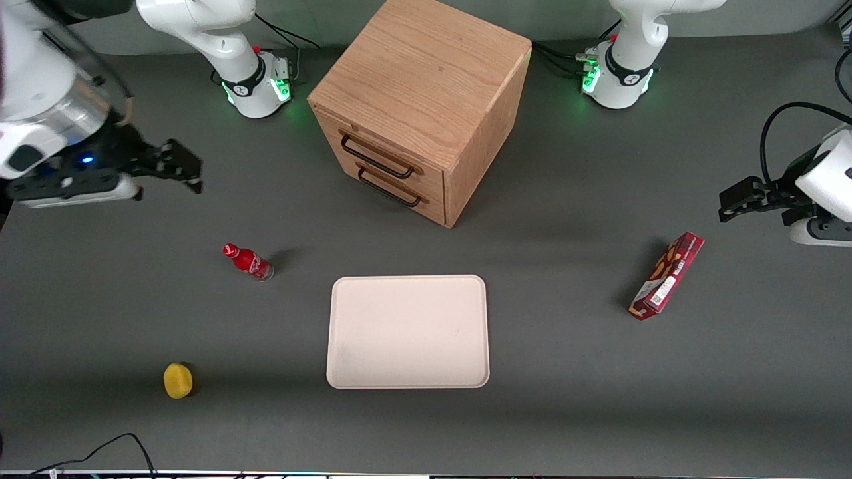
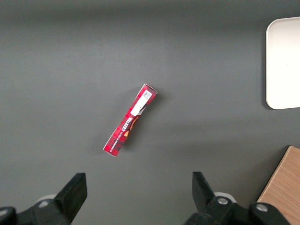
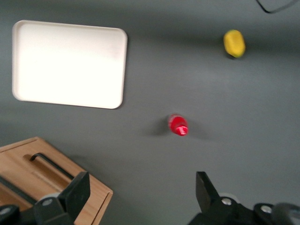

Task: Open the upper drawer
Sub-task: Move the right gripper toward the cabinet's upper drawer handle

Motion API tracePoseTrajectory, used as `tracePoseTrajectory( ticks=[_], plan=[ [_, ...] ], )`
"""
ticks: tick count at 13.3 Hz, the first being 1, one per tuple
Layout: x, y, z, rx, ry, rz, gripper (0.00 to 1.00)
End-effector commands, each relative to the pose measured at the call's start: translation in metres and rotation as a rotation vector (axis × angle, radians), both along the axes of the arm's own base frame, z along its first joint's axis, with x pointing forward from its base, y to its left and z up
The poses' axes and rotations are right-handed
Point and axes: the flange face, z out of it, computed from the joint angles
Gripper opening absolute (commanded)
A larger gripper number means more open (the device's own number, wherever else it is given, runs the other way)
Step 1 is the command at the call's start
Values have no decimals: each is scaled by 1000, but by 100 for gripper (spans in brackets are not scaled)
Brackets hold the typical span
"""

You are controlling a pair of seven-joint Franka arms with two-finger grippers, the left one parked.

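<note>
The oak cabinet (image 1: 426, 66) stands mid-table. Both its drawers are closed. The upper drawer (image 1: 393, 152) is the higher one, with a long black wire handle (image 1: 375, 158). The lower drawer's like handle (image 1: 389, 188) sits just below it. My right gripper (image 1: 181, 166) hovers above the table toward the working arm's end, well away from the cabinet. It is open and empty. In the right wrist view the open gripper (image 3: 142, 187) is over bare table beside the cabinet's corner (image 3: 93, 192), and both black handles show partly.
A red bottle (image 1: 247, 261) stands on the table nearer the front camera than the gripper. A yellow fruit (image 1: 178, 380) is nearer still. A cream tray (image 1: 408, 330) lies in front of the cabinet. A red snack box (image 1: 667, 276) lies toward the parked arm's end.
</note>
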Motion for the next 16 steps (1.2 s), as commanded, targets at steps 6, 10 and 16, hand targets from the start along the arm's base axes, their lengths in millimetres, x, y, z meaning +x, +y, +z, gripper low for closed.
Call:
tracePoseTrajectory(
  ticks=[6,10,16],
  plan=[
    [-15,99,-13,219,62,448,100],
    [-7,114,-40,350,109,640,100],
    [7,134,-105,480,236,590,100]
  ],
)
